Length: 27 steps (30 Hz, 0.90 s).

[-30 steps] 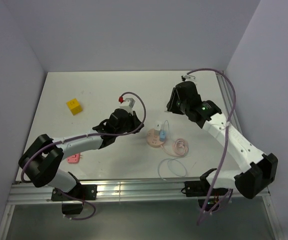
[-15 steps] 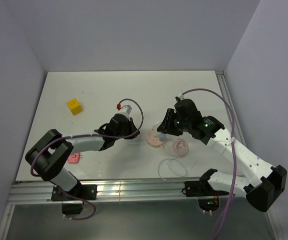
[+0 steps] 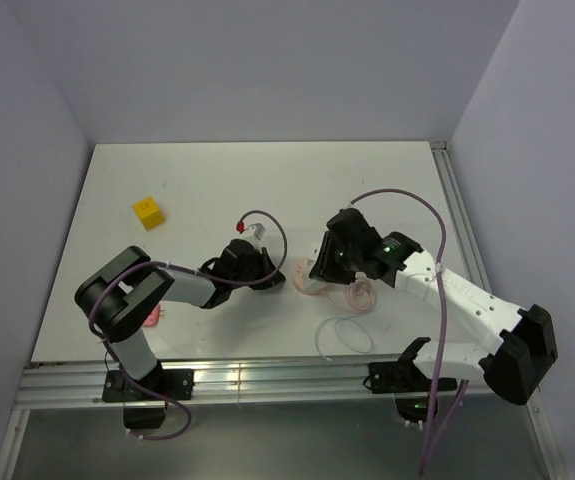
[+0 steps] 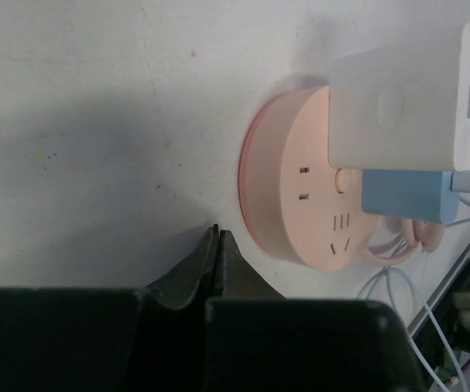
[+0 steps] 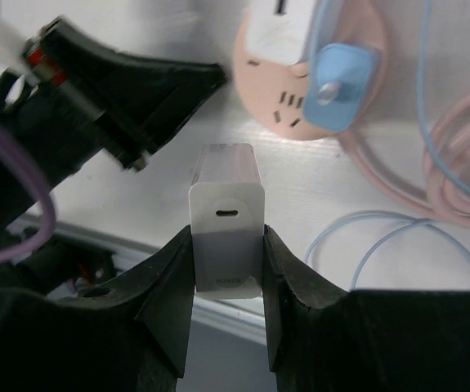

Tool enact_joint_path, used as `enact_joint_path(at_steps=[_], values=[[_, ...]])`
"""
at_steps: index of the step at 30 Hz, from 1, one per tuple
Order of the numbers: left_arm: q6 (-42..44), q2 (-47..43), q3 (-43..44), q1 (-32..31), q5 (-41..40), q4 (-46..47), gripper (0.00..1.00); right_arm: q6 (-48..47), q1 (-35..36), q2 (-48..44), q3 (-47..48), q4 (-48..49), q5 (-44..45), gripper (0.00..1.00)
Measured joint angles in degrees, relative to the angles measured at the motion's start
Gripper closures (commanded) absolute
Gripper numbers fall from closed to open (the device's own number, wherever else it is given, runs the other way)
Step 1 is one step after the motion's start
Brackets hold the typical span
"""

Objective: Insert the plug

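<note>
White desk [image 3: 197, 190] under lavender walls. Your right end effector [image 5: 228, 235] grips a white block [image 5: 226, 192]. The plug [image 5: 345, 77] sits on the pink socket disc [image 4: 296, 220], upper right of the right wrist view. Your left end effector [image 4: 217, 241] is closed and empty, just beside the disc. Brace the disc there and press squarely.

The round socket hub [image 4: 300, 204] lies on the counter [image 3: 217, 180]. On the hub's face sit the adapter block [image 4: 406, 98] and the plug [image 4: 406, 194], side by side. The left hand [image 4: 217, 245] is just left of the hub. The right hand [image 5: 228, 233] is over its right edge, a second block [image 5: 228, 196] between its fingers. The coiled cable [image 3: 360, 294] lies just right of the hub. A thin cable loop [image 3: 318, 337] is in front and to the right. The cube [image 3: 147, 212] sits well to the left and behind.
</note>
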Motion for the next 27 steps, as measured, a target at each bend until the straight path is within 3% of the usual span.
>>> enact_joint_path(at_steps=[10,20,27], values=[[-4.0,3.7,-0.7,-3.9,2.7,7.5,1.0,6.5,4.7,7.1,4.6,-5.3,11.2,1.0],[-6.2,4.8,-1.5,-6.7,5.0,12.2,1.0,8.2,5.3,9.8,5.6,-8.2,16.0,1.0],[-5.9,0.6,-3.7,-6.9,1.8,8.0,0.99,9.2,5.6,13.4,7.6,-7.7,16.4,1.0]])
